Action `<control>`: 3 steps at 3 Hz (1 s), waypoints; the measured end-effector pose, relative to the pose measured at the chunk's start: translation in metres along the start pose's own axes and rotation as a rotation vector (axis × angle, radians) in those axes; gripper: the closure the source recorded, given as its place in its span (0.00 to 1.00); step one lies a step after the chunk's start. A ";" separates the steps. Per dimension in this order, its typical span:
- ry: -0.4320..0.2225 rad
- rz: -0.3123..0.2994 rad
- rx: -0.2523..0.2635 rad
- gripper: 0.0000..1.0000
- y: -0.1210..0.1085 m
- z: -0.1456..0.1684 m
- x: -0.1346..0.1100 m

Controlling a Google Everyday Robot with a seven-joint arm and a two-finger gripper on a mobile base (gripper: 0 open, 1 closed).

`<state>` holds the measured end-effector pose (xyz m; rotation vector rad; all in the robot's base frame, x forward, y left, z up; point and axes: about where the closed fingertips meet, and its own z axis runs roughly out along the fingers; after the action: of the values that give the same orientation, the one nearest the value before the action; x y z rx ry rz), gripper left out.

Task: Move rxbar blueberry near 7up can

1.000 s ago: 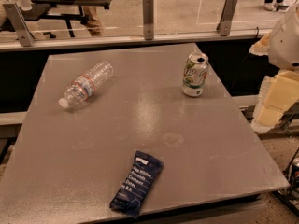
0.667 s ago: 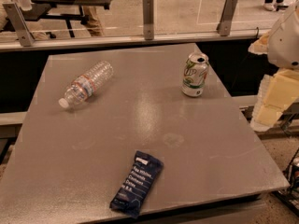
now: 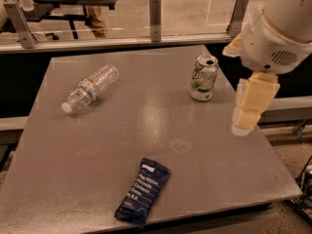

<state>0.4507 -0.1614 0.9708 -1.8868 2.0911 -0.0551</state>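
The rxbar blueberry (image 3: 143, 191) is a flat dark navy wrapper with white text, lying near the front edge of the grey table (image 3: 117, 130). The 7up can (image 3: 204, 78) stands upright at the table's back right, silver-white with green markings and an open top. My gripper (image 3: 245, 123) hangs cream-coloured below the white arm housing (image 3: 278, 28), above the table's right edge. It is to the right of the can and a little nearer the front, and far from the bar. It holds nothing that I can see.
A clear plastic water bottle (image 3: 90, 87) with a red-white label lies on its side at the table's back left. A rail with metal posts (image 3: 155, 18) runs behind the table. The floor drops off past the right edge.
My arm and gripper have moved left, from beyond the table's right edge to over it, closer to the can. The bar, can and bottle have not moved.
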 end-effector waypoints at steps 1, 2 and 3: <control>-0.025 -0.135 -0.052 0.00 0.016 0.022 -0.037; -0.058 -0.280 -0.105 0.00 0.040 0.041 -0.065; -0.092 -0.422 -0.148 0.00 0.070 0.055 -0.086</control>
<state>0.4046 -0.0582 0.9197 -2.3422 1.6469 0.0907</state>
